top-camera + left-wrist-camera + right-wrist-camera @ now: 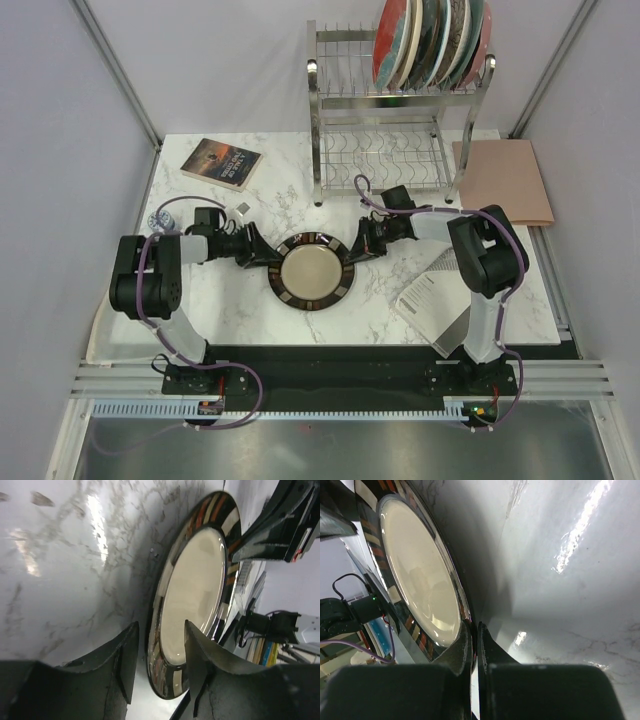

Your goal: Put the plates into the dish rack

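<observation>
The right gripper (473,632) is squeezed shut on the edge of the brown plate (311,272). The left gripper (161,627) is partly open, with one finger on each side of the plate's other edge. The plate lies on the table (250,312) between them. Other plates (430,40) stand in the dish rack (345,100).

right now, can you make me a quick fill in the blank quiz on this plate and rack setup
1. The loaded plates stand in the rack's ____ tier.
2. The right gripper has its jaws ____ on the rim of the plate on the table.
3. The left gripper has its jaws ____, one on each side of that rim.
4. In the top view, the book lies to the ____ of the rack.

Missing words: top; shut; open; left
</observation>
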